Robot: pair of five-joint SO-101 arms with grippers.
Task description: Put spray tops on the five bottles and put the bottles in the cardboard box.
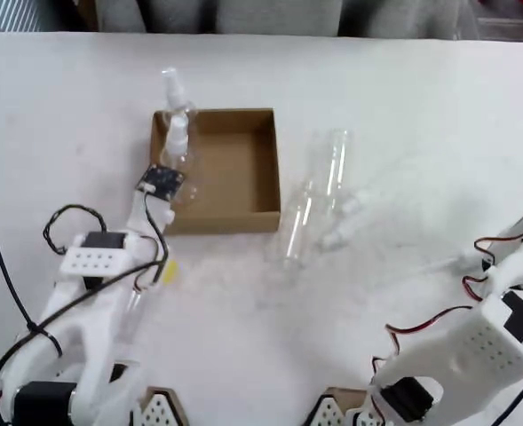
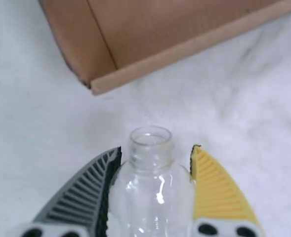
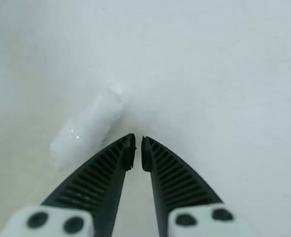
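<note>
Between the grey and yellow fingers of my left gripper [image 2: 155, 149] I am clamping a bottle [image 2: 150, 197] with its neck bare, near a corner of the cardboard box [image 2: 135, 34]. Beside the box, empty bottles [image 1: 295, 226] are lying on the table [image 1: 421, 106]. My right gripper [image 3: 137, 148] is hovering almost closed on nothing, just beside a spray top [image 3: 86, 128].

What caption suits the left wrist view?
Left gripper holding an uncapped clear bottle near a corner of the cardboard box.
</note>
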